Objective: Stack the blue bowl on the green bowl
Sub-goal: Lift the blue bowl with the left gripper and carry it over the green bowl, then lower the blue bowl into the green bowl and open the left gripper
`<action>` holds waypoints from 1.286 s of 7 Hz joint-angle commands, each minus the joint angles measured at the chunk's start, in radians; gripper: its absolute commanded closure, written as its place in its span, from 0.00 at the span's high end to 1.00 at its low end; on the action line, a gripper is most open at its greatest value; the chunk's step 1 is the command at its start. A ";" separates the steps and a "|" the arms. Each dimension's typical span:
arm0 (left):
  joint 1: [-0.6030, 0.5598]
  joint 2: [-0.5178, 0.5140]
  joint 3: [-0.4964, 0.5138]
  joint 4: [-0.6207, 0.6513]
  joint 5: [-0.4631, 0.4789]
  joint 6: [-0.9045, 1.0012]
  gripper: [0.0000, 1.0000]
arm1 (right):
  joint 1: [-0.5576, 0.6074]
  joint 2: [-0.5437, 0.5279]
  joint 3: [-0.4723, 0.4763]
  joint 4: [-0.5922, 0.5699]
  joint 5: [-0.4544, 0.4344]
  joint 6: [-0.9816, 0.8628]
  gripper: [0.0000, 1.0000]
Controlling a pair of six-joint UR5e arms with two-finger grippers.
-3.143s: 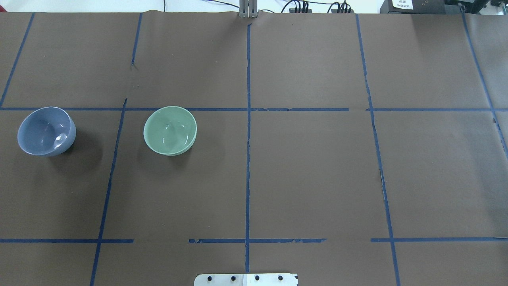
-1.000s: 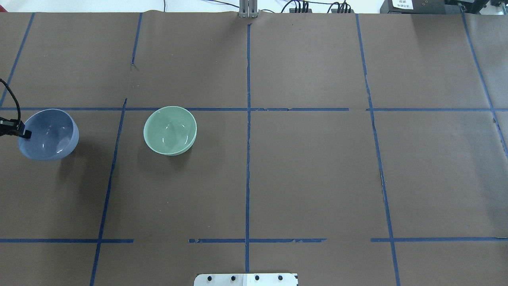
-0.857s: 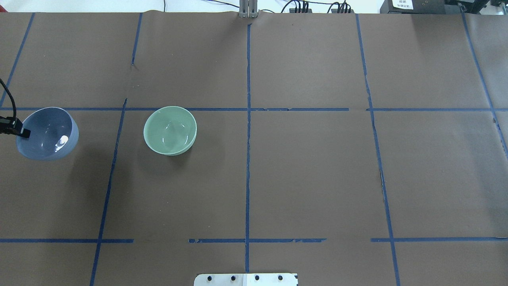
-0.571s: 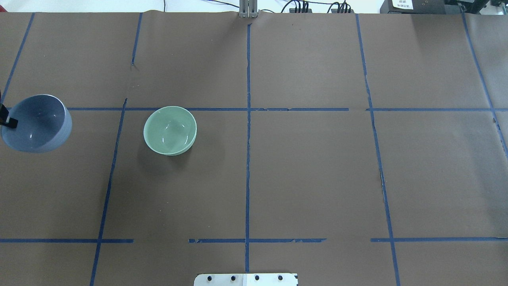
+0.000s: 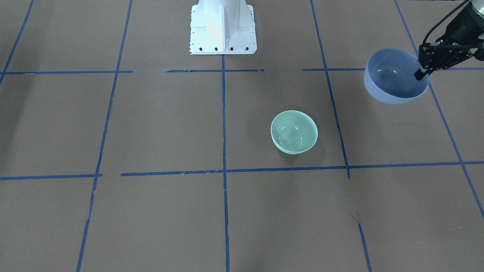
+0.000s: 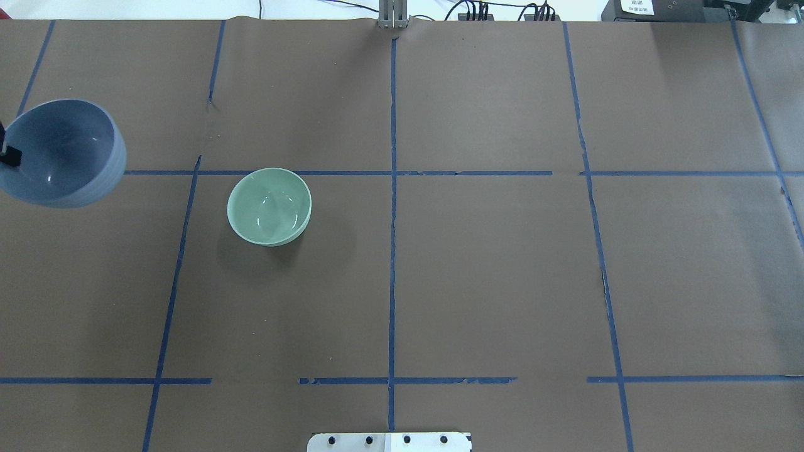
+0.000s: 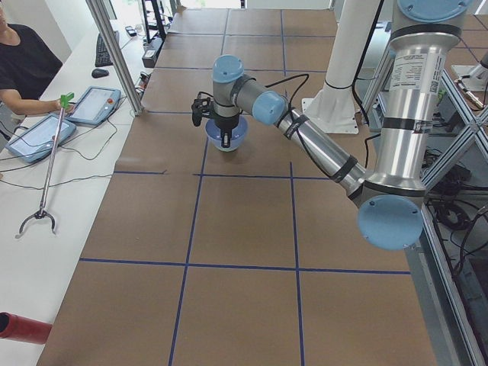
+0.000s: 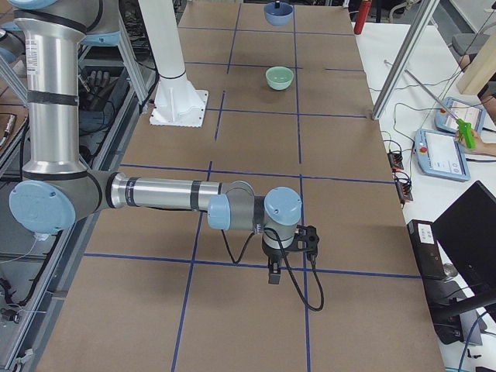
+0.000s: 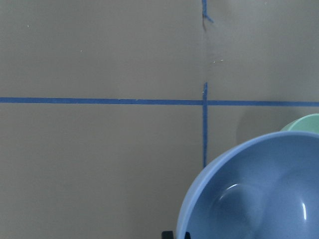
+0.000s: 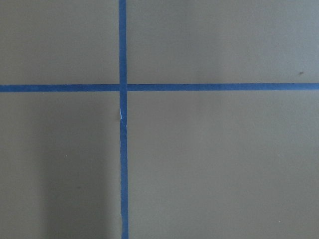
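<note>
My left gripper (image 5: 422,72) is shut on the rim of the pale blue bowl (image 5: 391,77) and holds it in the air, slightly tilted. In the overhead view the blue bowl (image 6: 63,154) hangs at the left edge, with the left gripper (image 6: 7,157) barely in frame. The mint-green bowl (image 6: 269,206) stands upright on the table to its right; it also shows in the front view (image 5: 294,131). The left wrist view shows the blue bowl (image 9: 259,194) close up. My right gripper (image 8: 273,271) hovers far from both bowls; I cannot tell whether it is open or shut.
Brown paper with a blue tape grid (image 6: 392,251) covers the table. The robot's white base (image 5: 223,26) stands at the table's near middle. An operator with tablets (image 7: 38,137) sits beside the far edge.
The left gripper came in from the left and closed on the blue bowl's rim. It has lifted the bowl off the table. The green bowl has not moved.
</note>
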 commanded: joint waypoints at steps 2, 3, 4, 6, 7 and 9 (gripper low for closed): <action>0.250 -0.176 0.144 -0.152 0.051 -0.343 0.00 | 0.000 0.000 0.000 0.000 0.000 0.000 1.00; 0.279 -0.189 0.248 -0.317 0.062 -0.415 0.00 | 0.000 0.000 0.000 0.000 0.000 0.000 1.00; 0.302 -0.192 0.293 -0.376 0.091 -0.440 0.00 | 0.000 0.000 0.000 0.000 0.000 0.000 1.00; 0.325 -0.204 0.367 -0.442 0.108 -0.434 0.00 | 0.000 0.000 0.000 0.000 0.000 0.002 1.00; 0.331 -0.206 0.404 -0.488 0.116 -0.438 0.00 | 0.000 0.000 0.000 0.000 0.000 0.000 1.00; 0.341 -0.201 0.406 -0.494 0.116 -0.437 0.00 | 0.000 0.000 0.000 0.000 0.000 0.000 1.00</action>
